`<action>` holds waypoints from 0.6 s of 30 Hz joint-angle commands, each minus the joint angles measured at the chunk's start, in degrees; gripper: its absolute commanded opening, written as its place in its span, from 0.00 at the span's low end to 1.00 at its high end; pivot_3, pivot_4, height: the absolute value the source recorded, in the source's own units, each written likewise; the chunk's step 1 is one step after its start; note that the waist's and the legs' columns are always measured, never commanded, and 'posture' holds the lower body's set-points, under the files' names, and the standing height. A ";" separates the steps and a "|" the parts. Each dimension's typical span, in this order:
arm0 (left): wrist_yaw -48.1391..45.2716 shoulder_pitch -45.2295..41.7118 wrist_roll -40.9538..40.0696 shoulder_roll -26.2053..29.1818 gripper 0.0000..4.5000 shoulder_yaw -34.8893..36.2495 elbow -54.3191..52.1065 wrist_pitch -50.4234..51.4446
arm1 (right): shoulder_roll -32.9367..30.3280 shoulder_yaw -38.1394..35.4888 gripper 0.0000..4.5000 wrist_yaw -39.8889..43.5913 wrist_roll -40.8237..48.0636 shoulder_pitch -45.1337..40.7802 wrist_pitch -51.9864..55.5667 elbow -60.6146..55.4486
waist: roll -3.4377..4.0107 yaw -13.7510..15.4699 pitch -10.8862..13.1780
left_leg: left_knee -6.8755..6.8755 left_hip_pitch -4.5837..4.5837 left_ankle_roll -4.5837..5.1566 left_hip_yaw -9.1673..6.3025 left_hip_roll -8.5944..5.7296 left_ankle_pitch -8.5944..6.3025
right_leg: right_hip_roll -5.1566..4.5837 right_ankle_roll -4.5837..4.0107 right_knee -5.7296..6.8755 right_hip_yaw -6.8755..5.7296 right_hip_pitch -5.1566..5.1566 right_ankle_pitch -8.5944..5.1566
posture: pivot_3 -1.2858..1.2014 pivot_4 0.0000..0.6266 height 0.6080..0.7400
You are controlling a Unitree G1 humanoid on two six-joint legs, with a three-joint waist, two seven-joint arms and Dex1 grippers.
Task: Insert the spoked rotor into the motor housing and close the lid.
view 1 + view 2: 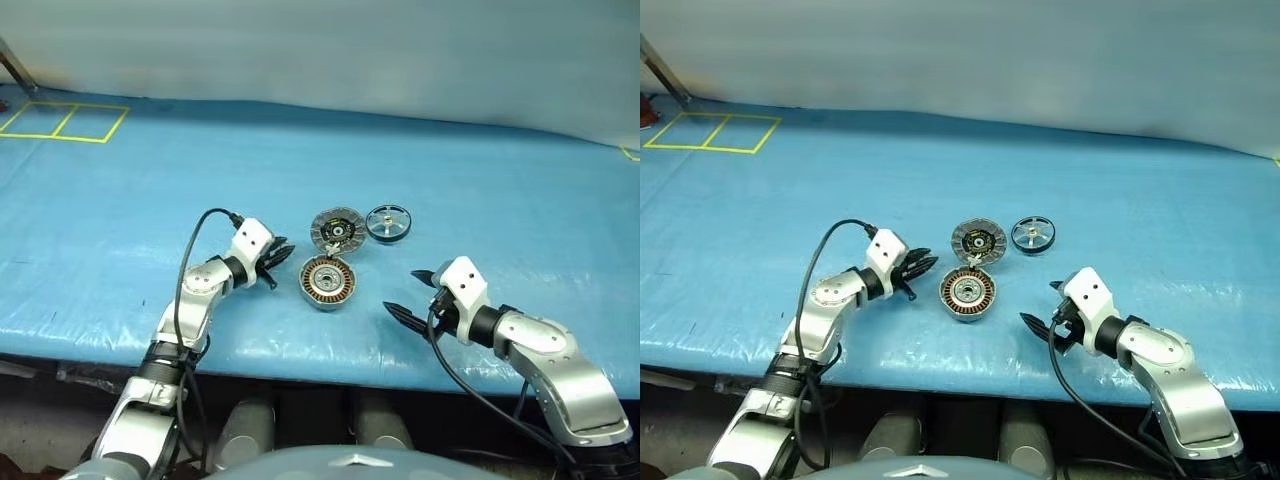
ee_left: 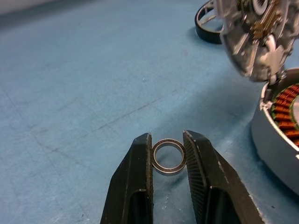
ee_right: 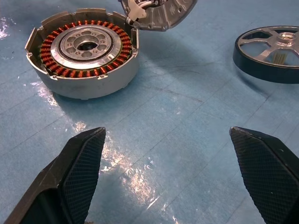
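The motor housing (image 1: 328, 282), a round cup with copper windings, sits on the blue table. The lid (image 1: 336, 230) lies just behind it, its edge leaning on the housing's rim (image 3: 135, 21). To the right of the lid rests the spoked rotor (image 1: 388, 222), a silver wheel with a dark rim. My left gripper (image 1: 280, 258) hovers left of the housing, shut on a small metal ring (image 2: 168, 156) pinched between its fingers. In front of the housing and to its right, my right gripper (image 1: 402, 291) stands wide open with nothing in it.
A blue sheet (image 1: 120, 220) covers the table, whose front edge runs beneath both arms. Yellow taped squares (image 1: 60, 122) mark the far left corner. A pale wall rises behind the table.
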 commanded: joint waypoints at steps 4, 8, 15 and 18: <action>-8.76 0.13 -11.87 2.96 0.14 2.98 -11.06 6.61 | 0.87 -0.02 1.00 3.39 3.37 0.20 -3.08 0.39 | 0.02 -0.08 0.00 | -0.04 0.00 0.00 0.01 0.00 0.00 | 0.00 -0.03 0.00 0.00 -0.03 -0.02 | 0.52 0.24 1.00; -15.00 0.39 -14.54 5.99 0.14 0.75 -11.89 8.94 | 2.53 -0.31 1.00 5.19 5.03 0.58 -6.38 1.67 | 0.02 -0.15 0.00 | -0.04 0.01 0.00 0.01 0.00 0.00 | 0.01 -0.05 0.00 0.00 -0.02 -0.03 | 0.52 0.24 1.00; -19.51 -1.73 -13.05 7.37 0.14 -4.48 -9.35 9.58 | 4.86 1.43 1.00 6.05 4.42 1.35 -11.84 4.61 | 0.02 -0.10 0.01 | -0.02 0.00 0.01 0.04 0.01 0.00 | 0.02 -0.06 -0.01 0.01 -0.01 -0.03 | 0.52 0.24 1.00; -20.26 -2.99 -12.56 6.58 0.14 -5.96 -7.26 9.33 | 5.51 2.60 1.00 5.88 4.25 1.83 -12.71 4.71 | 0.03 -0.15 0.01 | -0.03 0.01 0.00 0.02 0.02 0.00 | 0.03 -0.07 0.01 0.01 -0.03 -0.04 | 0.52 0.24 1.00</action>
